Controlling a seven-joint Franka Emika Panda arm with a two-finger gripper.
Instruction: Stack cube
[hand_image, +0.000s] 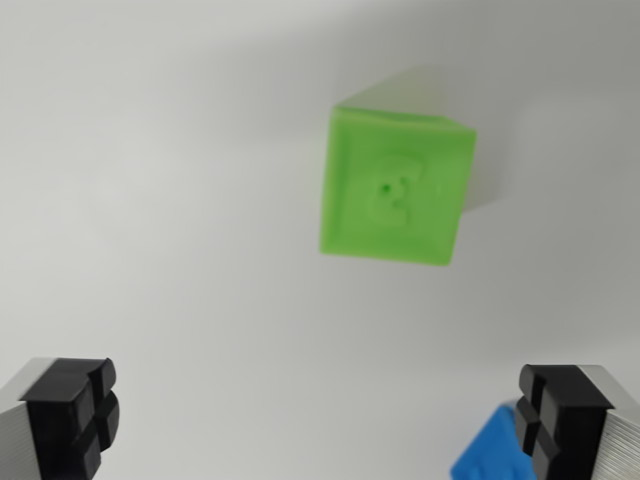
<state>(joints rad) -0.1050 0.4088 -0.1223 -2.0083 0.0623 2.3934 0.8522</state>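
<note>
Green cube (397, 187) sits on the white bench (150, 200), ahead of the hand (315, 415) and slightly toward the wrist view's right, not between the fingers. Hand spread wide, holding nothing. Blue cube (495, 450) sits beside the right finger, at the bottom edge.

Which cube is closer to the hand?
The blue cube, right beside the finger at the wrist view's right; the green cube sits farther up, apart from both fingers.
</note>
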